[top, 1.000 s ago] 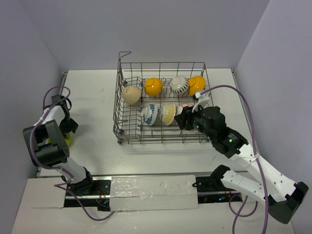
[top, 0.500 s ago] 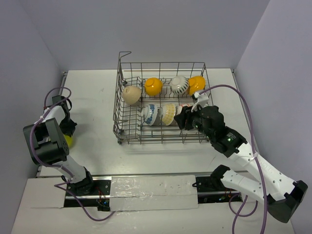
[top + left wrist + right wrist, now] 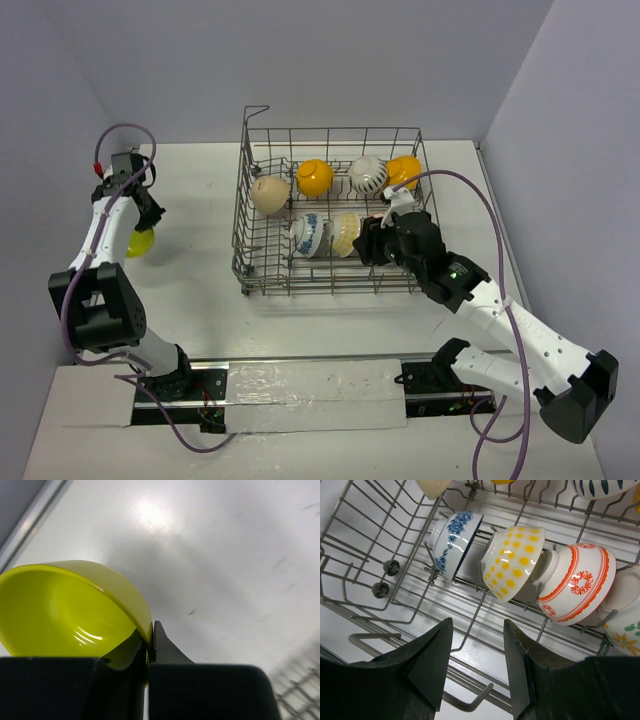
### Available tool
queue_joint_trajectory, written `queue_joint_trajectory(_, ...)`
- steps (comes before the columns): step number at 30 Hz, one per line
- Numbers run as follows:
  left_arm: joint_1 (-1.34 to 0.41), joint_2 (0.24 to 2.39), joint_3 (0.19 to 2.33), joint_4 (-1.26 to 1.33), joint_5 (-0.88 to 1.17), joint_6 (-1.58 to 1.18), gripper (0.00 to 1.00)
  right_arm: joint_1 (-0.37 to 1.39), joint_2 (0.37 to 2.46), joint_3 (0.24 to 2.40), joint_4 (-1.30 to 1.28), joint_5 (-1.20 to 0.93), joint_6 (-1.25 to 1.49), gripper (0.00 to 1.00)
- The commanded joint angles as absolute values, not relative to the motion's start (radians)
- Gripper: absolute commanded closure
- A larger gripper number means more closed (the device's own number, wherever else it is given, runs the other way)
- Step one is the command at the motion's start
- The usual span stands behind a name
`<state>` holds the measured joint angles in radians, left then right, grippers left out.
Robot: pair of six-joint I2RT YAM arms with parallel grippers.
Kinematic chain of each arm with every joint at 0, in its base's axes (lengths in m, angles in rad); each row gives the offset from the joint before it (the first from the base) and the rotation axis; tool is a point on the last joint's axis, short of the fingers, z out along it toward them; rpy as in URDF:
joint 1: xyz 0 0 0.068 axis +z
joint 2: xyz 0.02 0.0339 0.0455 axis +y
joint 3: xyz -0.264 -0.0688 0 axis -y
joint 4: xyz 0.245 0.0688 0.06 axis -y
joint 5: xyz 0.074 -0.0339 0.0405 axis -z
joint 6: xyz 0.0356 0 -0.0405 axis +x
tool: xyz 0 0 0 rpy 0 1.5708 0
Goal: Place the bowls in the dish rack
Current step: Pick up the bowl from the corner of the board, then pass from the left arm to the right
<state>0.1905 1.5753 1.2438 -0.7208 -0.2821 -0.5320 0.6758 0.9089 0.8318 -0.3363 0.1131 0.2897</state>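
Above the table [image 3: 200, 290], your left gripper [image 3: 137, 226] is clamped on the lime bowl [image 3: 141, 243], well left of the rack [image 3: 243, 215]. Your right gripper [image 3: 368, 246] hangs above the rack's near row. A tan bowl [image 3: 268, 193], two orange bowls [image 3: 314, 177] and a striped bowl [image 3: 367, 175] line the far row.

At your left wrist, the fingers [image 3: 162, 645] pinch the lime bowl's rim, one inside and one outside.

At your right wrist, the fingers [image 3: 432, 655] stand apart, holding nothing, just in front of the blue bowl [image 3: 452, 545], yellow-dotted bowl [image 3: 515, 560] and red-and-white bowl [image 3: 575, 585], all tilted on edge between tines.
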Motion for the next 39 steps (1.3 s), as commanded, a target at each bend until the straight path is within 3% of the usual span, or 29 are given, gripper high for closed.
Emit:
queue_joint_trajectory(1,0.176,1.508,1.366,-0.759,-0.295,-0.503,1.00,0.672,0.942,0.884,-0.304,0.132,0.270,0.47)
queue_joint_trajectory(21,-0.228,1.447,1.790,-0.943,-0.174,-0.296,1.00,0.672,1.042,1.003,-0.252,0.040,0.207,0.47)
queue_joint_trajectory(30,-0.480,1.427,1.781,-0.989,-0.009,-0.189,1.00,0.672,0.939,1.063,-0.268,0.006,0.060,0.47)
queue_joint_trajectory(39,-0.684,1.414,1.715,-0.921,0.060,-0.136,1.00,0.676,0.835,1.019,-0.239,-0.207,-0.014,0.47)
